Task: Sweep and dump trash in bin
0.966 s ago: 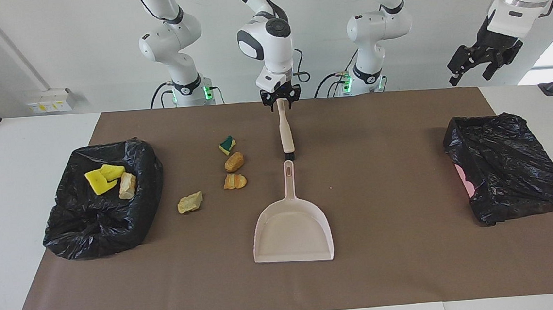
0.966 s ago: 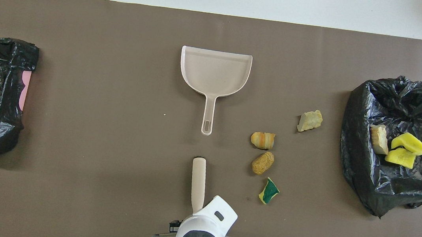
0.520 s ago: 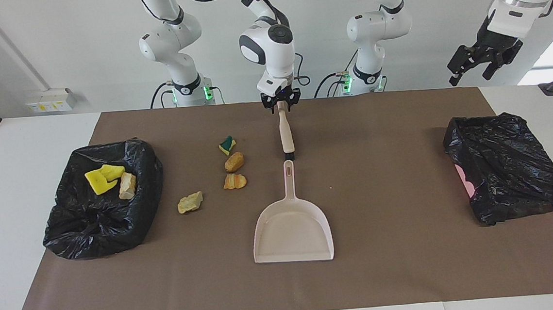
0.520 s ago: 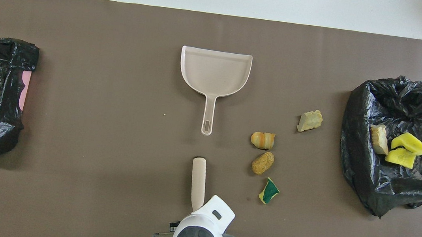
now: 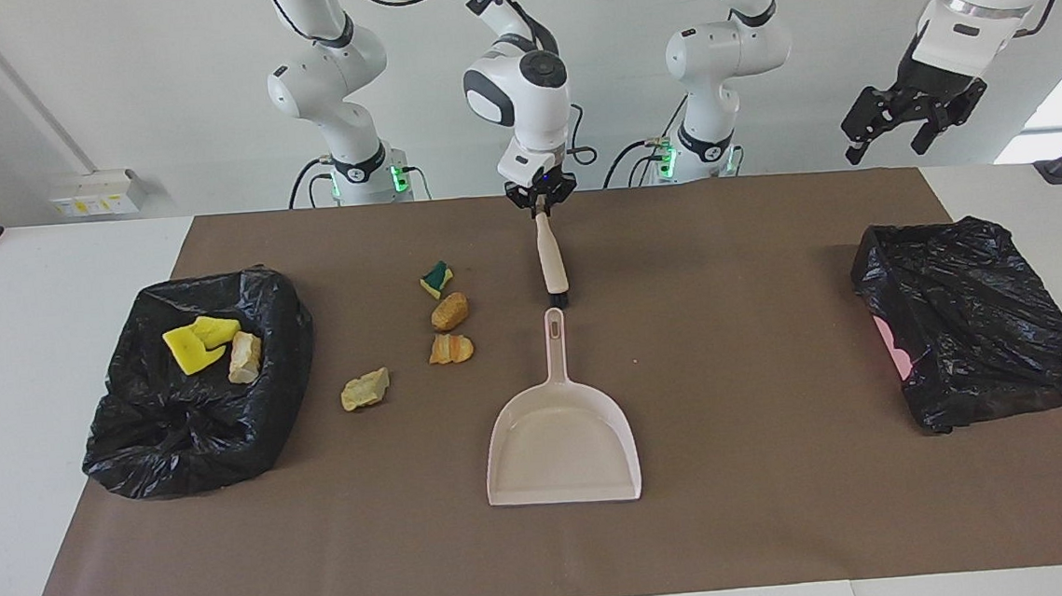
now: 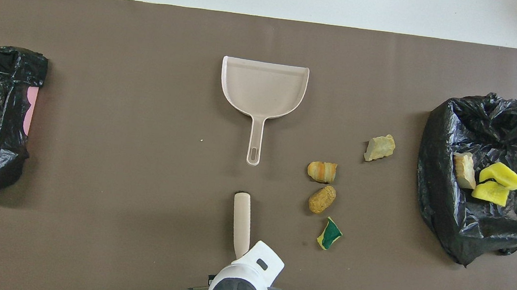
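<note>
Trash [image 5: 449, 311] lies unmoved while the right gripper [image 5: 540, 198] has just clamped the brush [image 5: 551, 261]; left gripper [image 5: 907, 116] spread.

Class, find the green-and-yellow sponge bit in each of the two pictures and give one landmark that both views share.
Facing view: green-and-yellow sponge bit lies on the brown mat, upper centre-left, nearest the robots of the four loose scraps.
Overhead view: the same bit lies lower centre-right.
Shared landmark: the dustpan at mid-table.
</note>
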`<move>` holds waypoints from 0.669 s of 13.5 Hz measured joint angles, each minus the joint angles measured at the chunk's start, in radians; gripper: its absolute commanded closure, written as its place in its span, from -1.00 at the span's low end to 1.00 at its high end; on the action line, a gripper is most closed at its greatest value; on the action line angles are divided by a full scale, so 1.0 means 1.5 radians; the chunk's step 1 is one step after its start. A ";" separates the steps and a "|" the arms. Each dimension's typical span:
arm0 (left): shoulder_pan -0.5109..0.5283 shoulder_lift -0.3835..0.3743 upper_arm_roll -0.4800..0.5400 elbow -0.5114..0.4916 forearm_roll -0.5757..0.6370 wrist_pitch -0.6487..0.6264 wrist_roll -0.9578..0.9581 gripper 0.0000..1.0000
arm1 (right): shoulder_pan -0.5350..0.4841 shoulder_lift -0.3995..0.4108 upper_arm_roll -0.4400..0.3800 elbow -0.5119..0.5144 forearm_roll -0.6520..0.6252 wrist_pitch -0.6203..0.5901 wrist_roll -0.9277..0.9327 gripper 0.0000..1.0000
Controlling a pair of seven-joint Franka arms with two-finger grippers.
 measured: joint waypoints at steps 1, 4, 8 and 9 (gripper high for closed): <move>-0.012 0.000 -0.003 -0.002 -0.002 0.013 -0.001 -1.00 | -0.001 0.000 -0.001 0.002 0.000 -0.004 0.000 1.00; -0.052 0.008 -0.006 -0.019 -0.004 0.054 -0.001 -1.00 | -0.015 -0.006 -0.005 0.035 0.000 -0.078 0.000 1.00; -0.084 0.053 -0.007 -0.046 -0.015 0.164 -0.007 -1.00 | -0.086 -0.073 -0.008 0.063 0.000 -0.214 -0.019 1.00; -0.091 0.067 -0.006 -0.047 -0.019 0.190 -0.019 -1.00 | -0.113 -0.093 -0.008 0.063 -0.002 -0.249 -0.043 1.00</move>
